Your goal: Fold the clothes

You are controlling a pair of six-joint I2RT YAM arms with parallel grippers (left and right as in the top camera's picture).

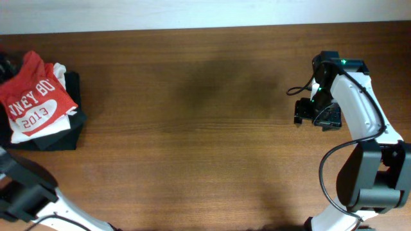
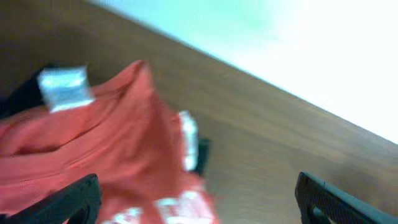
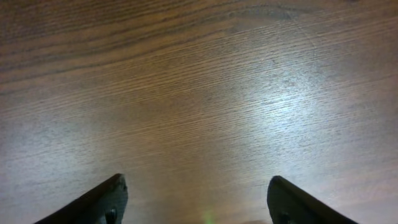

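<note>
From overhead, we are seeing the red-orange cotton T-shirt with white lettering (image 1: pixel 35 102) lying bunched on a black folded garment (image 1: pixel 64 138) at the brown wooden desk's (image 1: pixel 205 128) left end. At the left wrist, the left pincer (image 2: pixel 196 199) is gaping wide close to the T-shirt. At the right wrist, the right pincer (image 3: pixel 198 199) is spreading wide above the desk.

the left wrist view is blurred throughout: the white print on the red t-shirt (image 2: pixel 93 149) and its collar label (image 2: pixel 62 87) cannot be read. from overhead, folds hide part of the shirt's lettering, and the shirt covers most of the black garment (image 1: pixel 69 133) and white garment (image 1: pixel 60 69). the left arm (image 2: pixel 198 193) and right arm (image 3: pixel 197 193) are cut off by the bottom edge.
</note>
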